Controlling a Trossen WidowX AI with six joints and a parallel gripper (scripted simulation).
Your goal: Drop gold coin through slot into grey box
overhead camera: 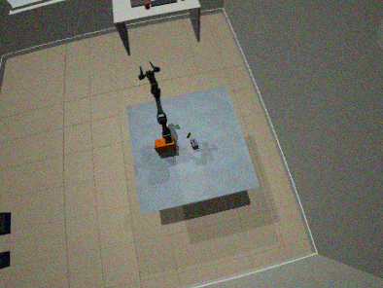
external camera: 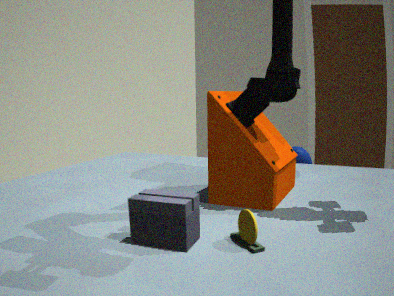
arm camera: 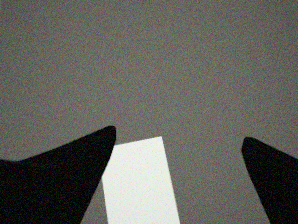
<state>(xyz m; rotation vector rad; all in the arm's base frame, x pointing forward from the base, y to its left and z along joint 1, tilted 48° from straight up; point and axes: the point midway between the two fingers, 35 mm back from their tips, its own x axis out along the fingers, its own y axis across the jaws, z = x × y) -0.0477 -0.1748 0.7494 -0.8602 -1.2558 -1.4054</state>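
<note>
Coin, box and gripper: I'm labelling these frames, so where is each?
coin (external camera: 247,226): exterior view, middle of its face.
box (external camera: 164,227): exterior view, front wall.
gripper (overhead camera: 149,69): top view, between the open fingertips.

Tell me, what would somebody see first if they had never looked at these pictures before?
The big orange base of the robot stands out most, in the middle of the pale blue table, with the black arm rising from it. In front of it, a gold coin stands on edge in its dark-green holder, beside the grey box with a slot on top. The gripper is open, far from both.
</note>
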